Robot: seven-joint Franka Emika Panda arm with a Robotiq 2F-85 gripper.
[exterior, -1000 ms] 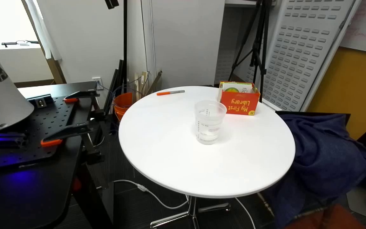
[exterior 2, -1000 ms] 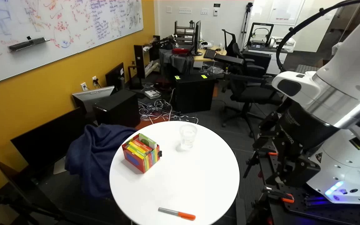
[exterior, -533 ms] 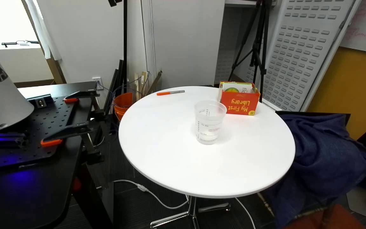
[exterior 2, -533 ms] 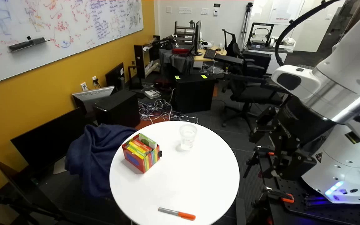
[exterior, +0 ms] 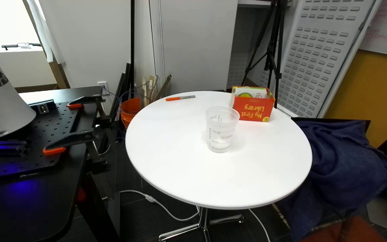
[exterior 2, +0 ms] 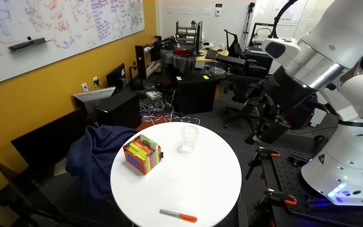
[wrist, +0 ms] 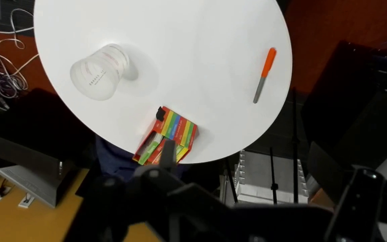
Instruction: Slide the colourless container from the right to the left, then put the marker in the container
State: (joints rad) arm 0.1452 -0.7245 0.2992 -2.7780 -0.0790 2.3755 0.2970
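Fingers (exterior 2: 268, 132), wide and unloaded, have just been carried up-left in an exterior view; graduated plastic cup (exterior 2: 189, 138) and orange-and-grey marker (exterior 2: 178, 215) are left untouched on the round table (exterior 2: 181, 176), the slide judged unstarted.

in an exterior view the left edge cuts off the arm (exterior: 0, 107), and the see-through cup (exterior: 221, 131) bears print too small to read. in an exterior view the bottom edge clips the counter (exterior 2: 187, 183). in the wrist view the top edge clips it too, while the dark, blurred fingers (wrist: 168, 154) hide part of the box (wrist: 177, 128).
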